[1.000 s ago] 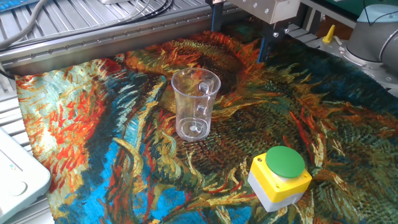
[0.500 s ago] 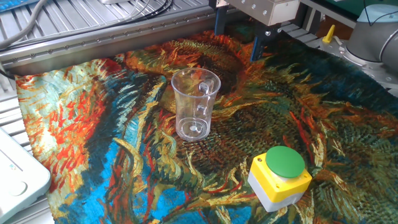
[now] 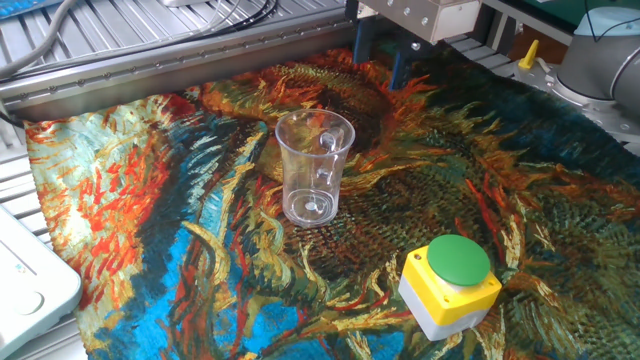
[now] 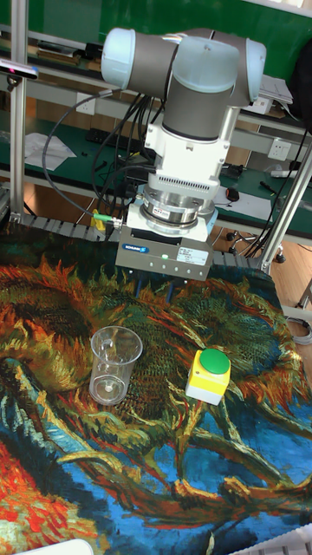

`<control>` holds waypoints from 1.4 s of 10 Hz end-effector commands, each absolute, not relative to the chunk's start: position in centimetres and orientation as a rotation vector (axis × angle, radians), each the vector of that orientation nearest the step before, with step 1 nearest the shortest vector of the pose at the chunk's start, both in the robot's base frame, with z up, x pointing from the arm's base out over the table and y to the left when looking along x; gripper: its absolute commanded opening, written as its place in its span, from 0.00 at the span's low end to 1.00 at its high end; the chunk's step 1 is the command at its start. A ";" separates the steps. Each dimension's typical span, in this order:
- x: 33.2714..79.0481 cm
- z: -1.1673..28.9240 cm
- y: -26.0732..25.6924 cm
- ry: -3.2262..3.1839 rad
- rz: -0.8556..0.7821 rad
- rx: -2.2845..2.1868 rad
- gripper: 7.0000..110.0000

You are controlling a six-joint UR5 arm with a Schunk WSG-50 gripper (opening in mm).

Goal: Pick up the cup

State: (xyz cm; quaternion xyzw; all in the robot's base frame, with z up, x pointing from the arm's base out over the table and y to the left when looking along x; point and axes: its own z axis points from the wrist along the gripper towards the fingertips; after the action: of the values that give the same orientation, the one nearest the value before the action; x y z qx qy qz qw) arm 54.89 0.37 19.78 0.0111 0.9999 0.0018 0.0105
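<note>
The cup is clear plastic. It stands upright on the sunflower-patterned cloth, left of centre, and also shows in the tall fixed view as the cup. My gripper hangs above the far edge of the cloth, behind and to the right of the cup and well apart from it. Its two dark fingers point down with a gap and nothing between them. In the tall fixed view the gripper sits under the arm's wrist, above and right of the cup.
A yellow button box with a green button stands at the front right of the cloth, seen also as the box. A white device lies at the front left edge. A metal rail and cables run along the back.
The two fingers now stand much closer together in the view than a second ago, the left one shifted right and the right one left. The cup and button box have not moved.
</note>
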 end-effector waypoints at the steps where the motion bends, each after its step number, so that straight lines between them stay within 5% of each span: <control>1: 54.9 19.9 0.7 3.120 0.028 0.025 0.00; 14: 54.7 20.0 -0.5 3.131 -0.061 -0.018 0.00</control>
State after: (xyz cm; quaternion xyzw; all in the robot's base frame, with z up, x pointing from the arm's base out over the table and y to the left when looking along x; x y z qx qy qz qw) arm 54.79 -0.43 19.88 -0.0065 0.9998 -0.0180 0.0075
